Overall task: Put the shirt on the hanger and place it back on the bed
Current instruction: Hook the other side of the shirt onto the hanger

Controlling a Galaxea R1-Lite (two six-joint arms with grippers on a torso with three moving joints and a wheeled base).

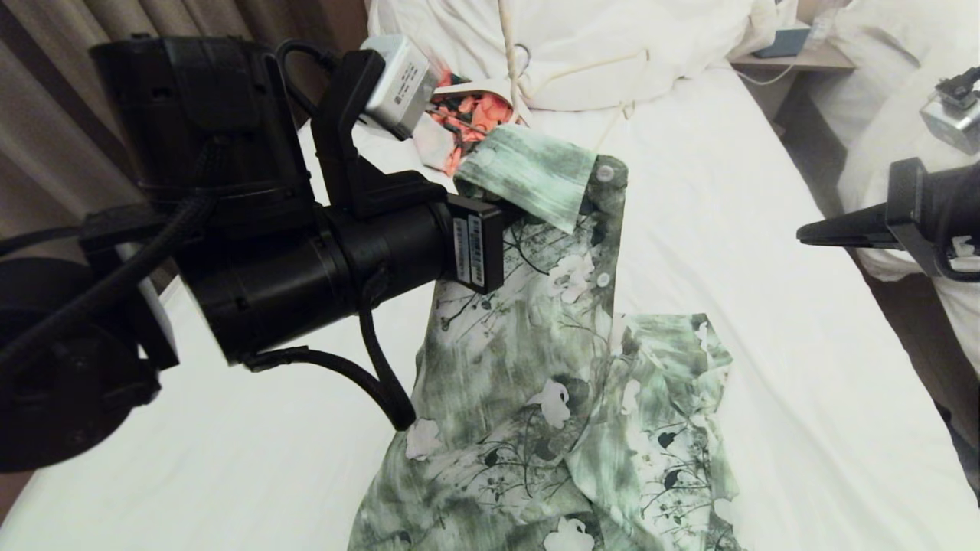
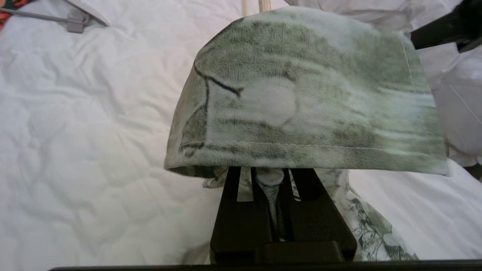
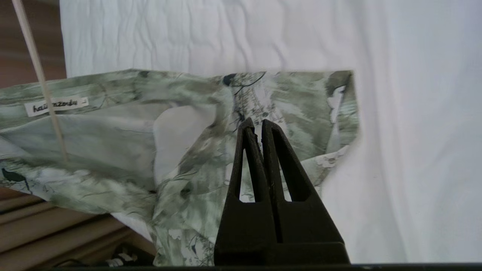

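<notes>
Left gripper (image 2: 276, 199) pinches shirt (image 1: 536, 383) above white bed (image 1: 766, 306); right gripper (image 3: 258, 128) closed, empty.

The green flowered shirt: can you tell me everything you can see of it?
The shirt is thin woven cloth in a washed green and white print with white flowers, dark leaves and white buttons down one edge. A label shows inside near the collar. It is unbuttoned and rumpled, its lower part lying on the bed, its collar end lifted. The left gripper is shut on a fold of it, and cloth drapes over the fingertips. A thin cream hanger rod crosses the neck opening. The right gripper, shut, holds nothing.
</notes>
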